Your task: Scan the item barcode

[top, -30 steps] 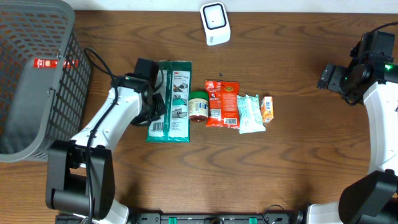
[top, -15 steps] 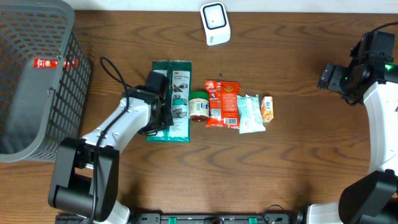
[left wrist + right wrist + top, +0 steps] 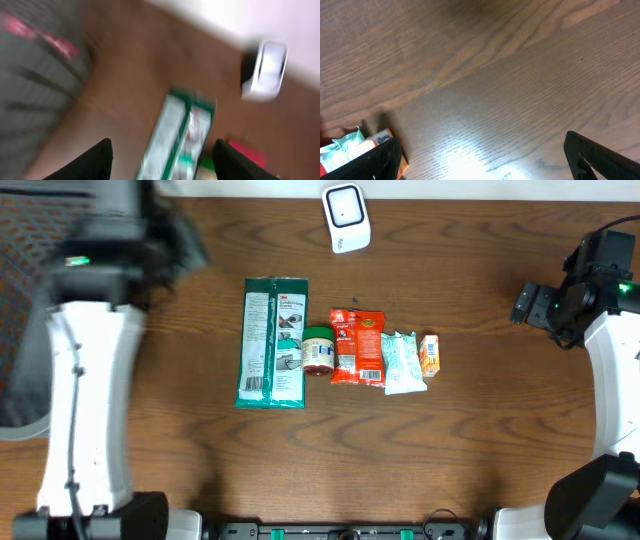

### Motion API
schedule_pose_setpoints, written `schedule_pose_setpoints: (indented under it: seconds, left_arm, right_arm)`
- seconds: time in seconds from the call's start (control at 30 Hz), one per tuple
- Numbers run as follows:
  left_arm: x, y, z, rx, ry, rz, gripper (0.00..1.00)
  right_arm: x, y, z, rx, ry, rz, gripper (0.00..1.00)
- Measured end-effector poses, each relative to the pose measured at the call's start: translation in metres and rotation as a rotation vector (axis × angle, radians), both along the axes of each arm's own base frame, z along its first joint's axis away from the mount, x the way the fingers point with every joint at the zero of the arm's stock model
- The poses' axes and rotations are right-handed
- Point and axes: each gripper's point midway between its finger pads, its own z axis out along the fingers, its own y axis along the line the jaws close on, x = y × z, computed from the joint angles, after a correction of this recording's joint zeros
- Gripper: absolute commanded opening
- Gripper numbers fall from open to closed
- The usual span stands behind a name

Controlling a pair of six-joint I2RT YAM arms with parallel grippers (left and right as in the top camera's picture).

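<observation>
Green packet (image 3: 272, 342) flat, long axis front-to-back

the table (image 3: 480, 440) is showing brown wood grain under a smooth satin coat, which is catching a pale glare in the right wrist view. the green packet (image 3: 272, 342) and the red pouch (image 3: 357, 347) are looking like glossy plastic film, the pale tissue pack (image 3: 403, 363) like crinkled film. the white scanner (image 3: 346, 218) is reading as smooth hard plastic, the grey basket (image 3: 20, 380) as matt plastic mesh.

6 packaged items (image 3: 357, 347), 1 scanner (image 3: 346, 217) and 1 basket (image 3: 18, 310) are here.
</observation>
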Motion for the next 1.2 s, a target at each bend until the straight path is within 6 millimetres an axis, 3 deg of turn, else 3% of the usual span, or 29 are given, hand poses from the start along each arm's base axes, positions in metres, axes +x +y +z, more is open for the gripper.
schedule_pose_setpoints:
  seconds: [0.1, 0.2, 0.37, 0.47, 0.8, 0.97, 1.2]
  left_arm:
    - [0.001, 0.057, 0.029, -0.011, -0.102, 0.171, 0.65]
    - [-0.005, 0.116, 0.036, -0.030, -0.146, 0.347, 0.65]
    - [-0.019, 0.199, 0.016, -0.060, -0.135, 0.587, 0.73]
    - [-0.013, 0.224, -0.009, -0.077, -0.094, 0.647, 0.74]
    - [0.033, 0.251, -0.126, -0.130, 0.105, 0.663, 0.73]
    - [0.044, 0.256, -0.164, -0.141, 0.161, 0.663, 0.73]
    - [0.059, 0.259, -0.202, -0.169, 0.190, 0.646, 0.73]
  right_arm:
    - [0.000, 0.000, 0.000, 0.000, 0.000, 0.000, 0.99]
    - [0.000, 0.000, 0.000, 0.001, 0.000, 0.000, 0.99]
    - [0.000, 0.000, 0.000, 0.001, 0.000, 0.000, 0.99]
    - [0.000, 0.000, 0.000, 0.001, 0.000, 0.000, 0.99]
    - [0.000, 0.000, 0.000, 0.001, 0.000, 0.000, 0.99]
    - [0.000, 0.000, 0.000, 0.001, 0.000, 0.000, 0.99]
    - [0.000, 0.000, 0.000, 0.001, 0.000, 0.000, 0.99]
